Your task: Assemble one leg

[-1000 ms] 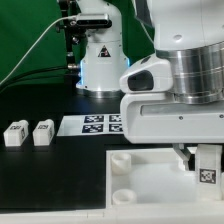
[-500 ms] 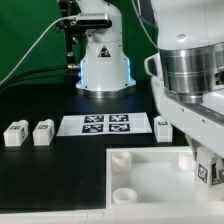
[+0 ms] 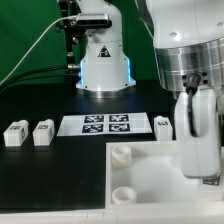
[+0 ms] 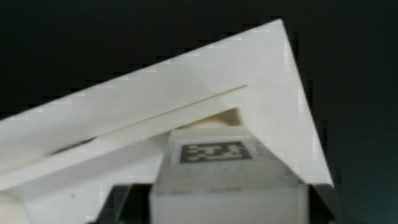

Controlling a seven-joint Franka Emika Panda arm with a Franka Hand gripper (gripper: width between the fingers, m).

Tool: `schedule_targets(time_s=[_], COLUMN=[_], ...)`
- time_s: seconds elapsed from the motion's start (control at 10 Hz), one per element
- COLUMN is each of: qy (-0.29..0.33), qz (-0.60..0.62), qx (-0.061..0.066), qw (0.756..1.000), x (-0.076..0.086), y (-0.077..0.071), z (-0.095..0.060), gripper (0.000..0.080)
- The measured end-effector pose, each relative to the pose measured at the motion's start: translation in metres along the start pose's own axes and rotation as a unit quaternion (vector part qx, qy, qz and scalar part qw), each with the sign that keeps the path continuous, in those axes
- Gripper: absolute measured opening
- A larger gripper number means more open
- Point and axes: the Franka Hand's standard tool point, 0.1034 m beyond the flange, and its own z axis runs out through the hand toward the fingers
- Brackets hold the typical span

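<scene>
My gripper [image 3: 199, 168] hangs over the large white board [image 3: 150, 170] near its front corner on the exterior view's right. In the wrist view the gripper [image 4: 222, 205] is shut on a leg [image 4: 219, 168], a stubby white block with a square marker tag. A dark finger [image 4: 125, 203] stands on each side of the leg, and the leg points down at the board's corner [image 4: 249, 70]. In the exterior view the hand hides this leg. Two more legs [image 3: 15, 133] [image 3: 43, 132] lie at the exterior view's left. A third [image 3: 163, 124] lies beside the marker board.
The marker board [image 3: 104, 125] lies flat behind the white board. Two round sockets [image 3: 120, 155] [image 3: 124, 196] show on the white board's left side. The robot base [image 3: 103, 65] stands at the back, with a green backdrop behind it.
The hand has turned about its own axis over the board's corner. The tagged leg that showed under it in the exterior view is now hidden by it.
</scene>
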Motion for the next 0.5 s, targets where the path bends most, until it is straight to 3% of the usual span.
schedule_targets(time_s=[0.3, 0.4, 0.5], qy=[0.008, 0.008, 0.008], qz=[-0.011, -0.011, -0.013], qx=[0.001, 0.0, 0.002], qw=[1.0, 1.0, 1.0], x=[0.0015, 0.0015, 0.0], y=[0.0009, 0.0013, 0.0025], z=[0.0003, 0.001, 0.0015], gripper=[0.0294, 0.0352, 0.054])
